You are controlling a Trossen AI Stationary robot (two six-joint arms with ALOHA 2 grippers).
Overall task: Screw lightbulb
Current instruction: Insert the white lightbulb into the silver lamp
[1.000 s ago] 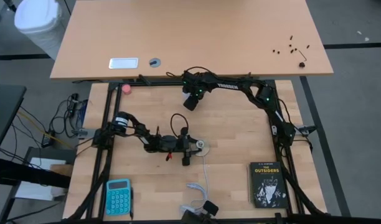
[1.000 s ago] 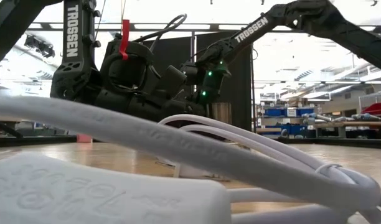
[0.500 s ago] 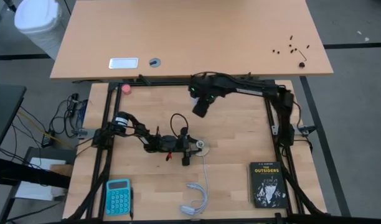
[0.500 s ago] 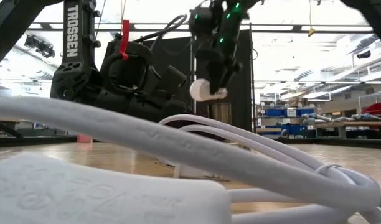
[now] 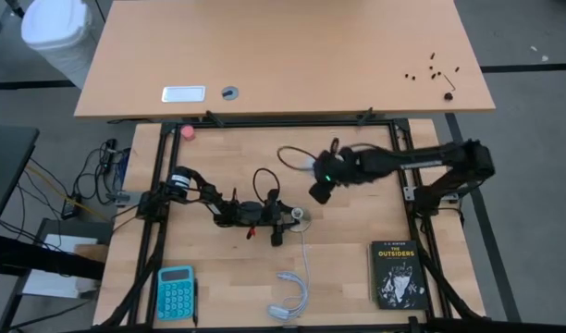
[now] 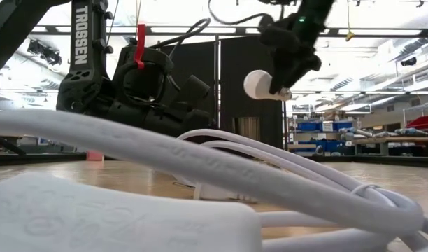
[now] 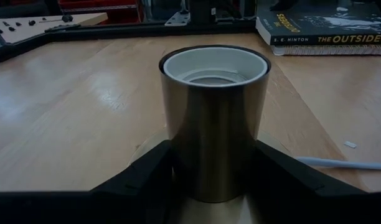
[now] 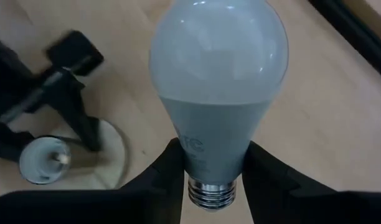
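The lightbulb (image 8: 218,81), white with a greyish neck and a metal screw base, hangs in the air (image 6: 259,84) with my right gripper (image 5: 318,188) shut on it. It is above the table's middle, a little far and right of the socket. The socket (image 7: 214,118) is an upright brass cylinder with a white inside. It stands on its round disc base (image 5: 301,218). My left gripper (image 5: 285,217) is shut on it low over the table. In the right wrist view the socket's open mouth (image 8: 44,160) shows below the bulb. My left gripper pinches the lower part of the socket's brass cylinder (image 7: 212,171) between its two fingers (image 7: 147,177), coming in about level from the table's left. The socket stands upright, mouth up, with its disc base on the table. My right gripper pinches the bulb's narrow grey neck (image 8: 209,152), just above the screw thread, between its two fingers (image 8: 169,174). The fingers slant down from the table's right. The bulb is lifted clear, its globe pointing away from the fingers, toward the table's left and slightly up.
A white cord (image 5: 306,264) runs from the socket to the near edge and fills the low view's foreground (image 6: 200,164). A book (image 5: 397,275) lies near right, a teal calculator (image 5: 176,291) near left, a pink ball (image 5: 187,132) far left. Black frame rails (image 5: 264,122) border the table.
My right gripper has swung with the lightbulb from the table's far middle toward the right and near edges, rising and coming closer to the socket. It has turned as it went. The bulb stays held and clear of the table.
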